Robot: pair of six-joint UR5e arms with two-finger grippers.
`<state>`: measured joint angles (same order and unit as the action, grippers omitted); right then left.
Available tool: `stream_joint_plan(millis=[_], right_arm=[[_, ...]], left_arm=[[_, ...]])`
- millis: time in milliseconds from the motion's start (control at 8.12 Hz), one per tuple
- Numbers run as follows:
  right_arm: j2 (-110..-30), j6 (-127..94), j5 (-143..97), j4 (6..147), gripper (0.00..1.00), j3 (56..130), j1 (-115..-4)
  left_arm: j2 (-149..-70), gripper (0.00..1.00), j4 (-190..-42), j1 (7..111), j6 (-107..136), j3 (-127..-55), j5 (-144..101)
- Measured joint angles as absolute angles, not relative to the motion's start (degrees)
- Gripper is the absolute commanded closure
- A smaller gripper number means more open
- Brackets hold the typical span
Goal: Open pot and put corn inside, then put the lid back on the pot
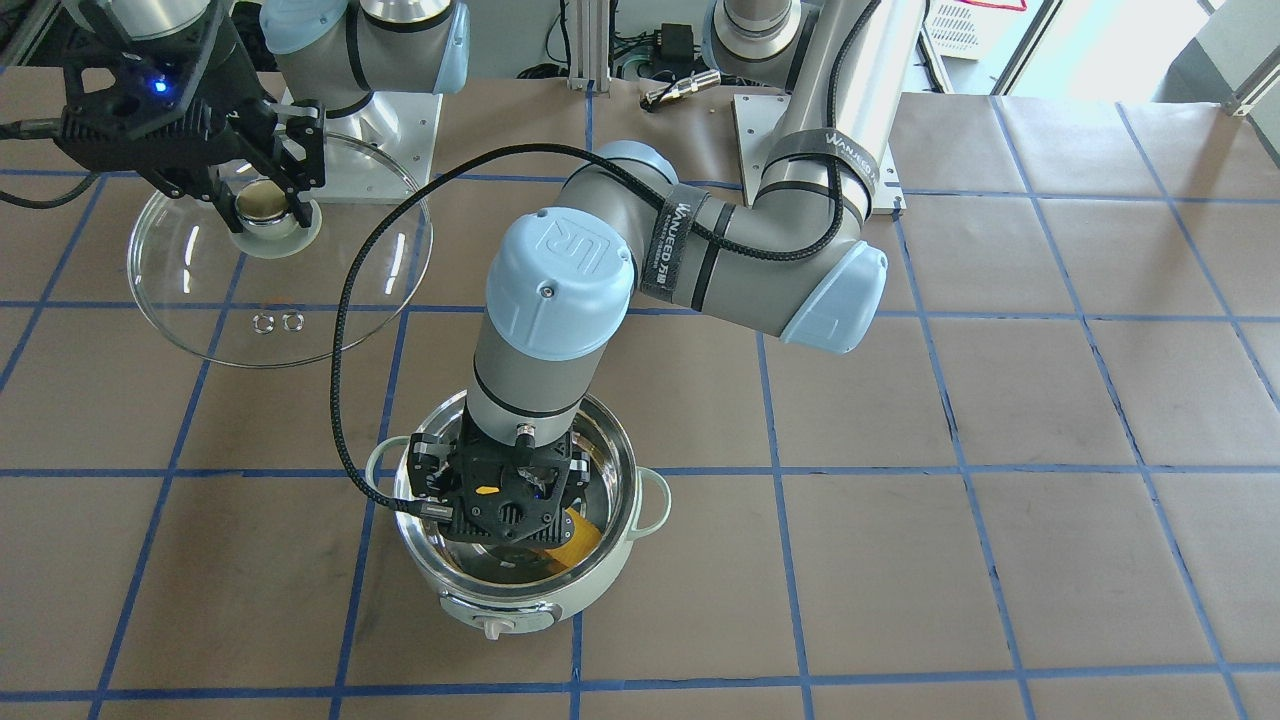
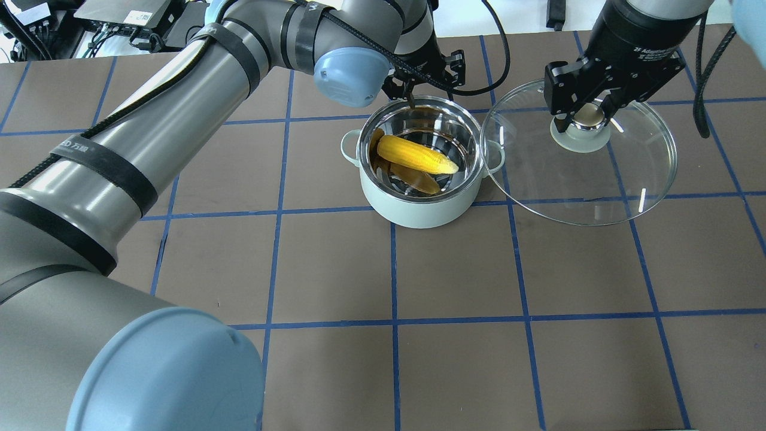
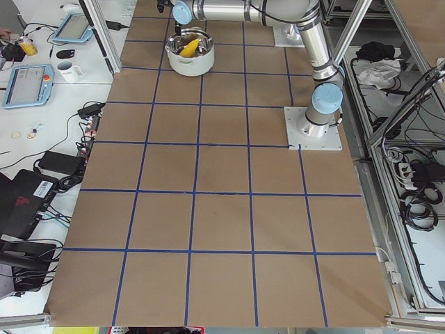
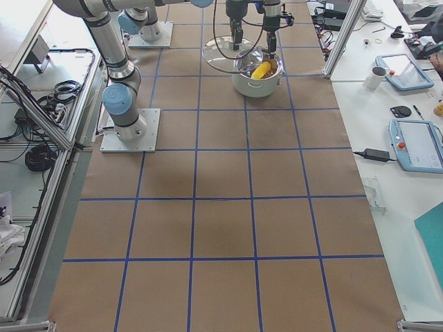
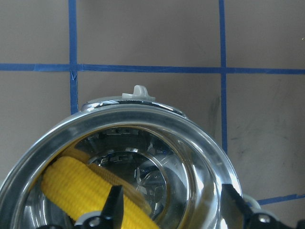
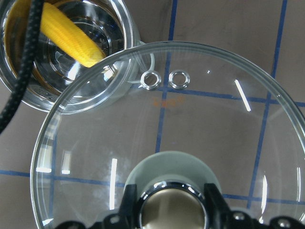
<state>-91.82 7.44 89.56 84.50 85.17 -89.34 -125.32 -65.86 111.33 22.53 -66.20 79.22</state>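
Note:
The mint-green pot [image 2: 419, 206] stands open in the middle of the table, dial knob [image 1: 492, 627] facing the operators' side. The yellow corn [image 2: 416, 154] lies inside on the steel bottom, also seen in the left wrist view [image 5: 81, 186]. My left gripper [image 5: 174, 204] hangs over the pot's mouth, open, fingers apart just above the corn. My right gripper [image 2: 588, 118] is shut on the beige knob of the glass lid [image 2: 574, 185]. It holds the lid beside the pot, with the lid's edge overlapping the pot's rim [image 6: 121, 62].
The brown table carries a blue tape grid [image 2: 392, 263]. My left arm [image 1: 700, 240] reaches across the middle, its black cable [image 1: 345, 330] looping beside the pot. Both arm base plates [image 1: 800, 130] sit at the robot's side. Side benches hold tablets and a mug [image 4: 378, 75].

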Motion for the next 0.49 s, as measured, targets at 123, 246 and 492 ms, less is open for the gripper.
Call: stream_joint_plan(millis=[123, 246, 492], right_arm=[[-91.54, 7.20, 89.56, 84.61, 0.94, 85.21, -89.36], [-91.05, 6.88, 89.54, 85.24, 0.94, 85.19, -89.38], [-89.02, 6.30, 89.21, 87.78, 0.94, 85.10, -89.46]], left_arm=[[-124.71, 0.06, -66.08, 110.97, 22.40, -66.14, 79.27], [-123.55, 0.00, -66.28, 110.05, 22.16, -66.32, 79.33], [-119.08, 0.00, -67.71, 107.09, 20.55, -66.94, 79.37]])
